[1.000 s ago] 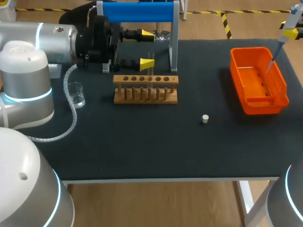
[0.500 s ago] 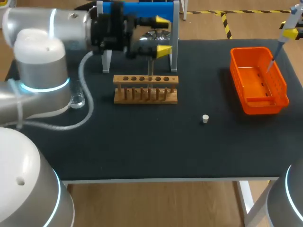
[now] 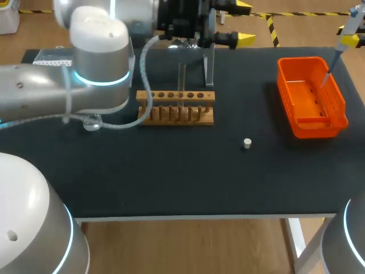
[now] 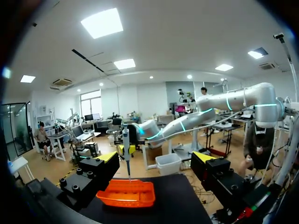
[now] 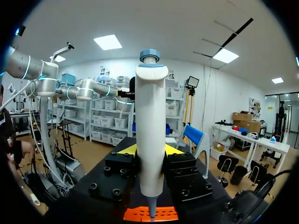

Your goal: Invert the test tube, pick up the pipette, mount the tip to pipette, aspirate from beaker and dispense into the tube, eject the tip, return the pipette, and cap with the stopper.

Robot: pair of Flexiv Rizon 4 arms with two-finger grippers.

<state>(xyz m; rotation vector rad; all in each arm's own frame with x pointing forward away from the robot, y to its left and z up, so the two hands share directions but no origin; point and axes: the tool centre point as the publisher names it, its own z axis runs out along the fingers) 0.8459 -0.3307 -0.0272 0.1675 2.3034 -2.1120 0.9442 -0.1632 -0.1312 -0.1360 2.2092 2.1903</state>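
Tube (image 3: 181, 77) upright in rack (image 3: 175, 96) at 12 o'clock, left claw (image 3: 244, 23) released, empty; right claw (image 5: 150, 154) grasps pipette (image 3: 336, 54) over bin (image 3: 317, 128) at 2 o'clock; stopper (image 3: 247, 143) loose at rack's 5 o'clock, so capping likely remains.

Black desk (image 3: 171, 177). Wooden test-tube rack (image 3: 175, 108) toward the back, left of middle. Clear glass test tube (image 3: 181, 77) stands upright in it. Small glass beaker (image 3: 91, 121) left of rack, partly under the left arm. Small white cylindrical stopper (image 3: 247, 143) in front and right of rack, well apart. Orange plastic basket (image 3: 312, 128) at desk's right. White-and-blue plastic pipette (image 3: 337, 52) above its far right corner, gripped in right hand (image 5: 150, 154).
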